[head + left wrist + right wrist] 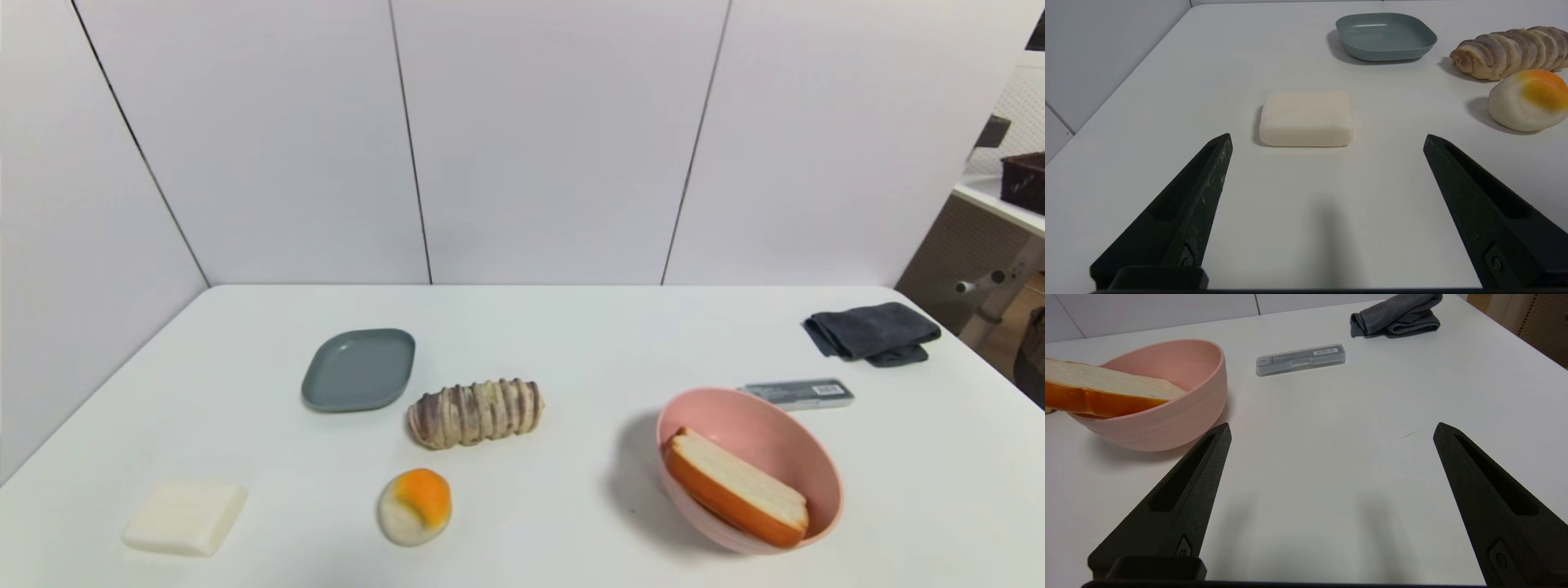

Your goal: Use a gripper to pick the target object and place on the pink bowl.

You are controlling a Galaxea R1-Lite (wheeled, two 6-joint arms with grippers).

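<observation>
One bench (571, 343) carries everything. There is one pink bowl (763, 425) on the right, and one slice of toast (735, 486) lies in it. Far left stands one grey plate (359, 369). There are three other bread-like pieces: one ridged brown-striped roll (476, 412) near the middle, one round bun with an orange patch (415, 506) nearer, and one white square block (185, 516) at the near left. Right of the bowl lies one slim grey case (798, 394), and at the far right one folded dark cloth (872, 332). Two tools show, one per wrist view: the left tool (1327, 139) and the right tool (1331, 428), each with two black fingers spread wide apart.
</observation>
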